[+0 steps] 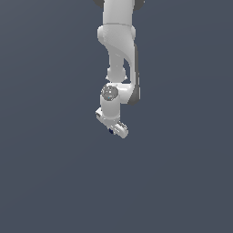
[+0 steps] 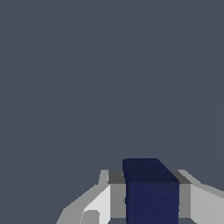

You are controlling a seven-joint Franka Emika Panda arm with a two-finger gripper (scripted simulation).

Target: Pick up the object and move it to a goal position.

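The object, a dark navy-blue cube (image 2: 151,192), sits between my two grey-padded fingers (image 2: 116,197) in the wrist view, with a pad pressed against each side. My gripper (image 2: 151,201) is shut on it. In the exterior view the white arm hangs down from the top, and the gripper (image 1: 113,129) points downward with only a speck of the navy cube (image 1: 110,131) showing under the hand. No goal marker shows in either view.
A plain, even grey-blue surface (image 1: 54,173) fills both views around the arm. No other objects, containers or edges show.
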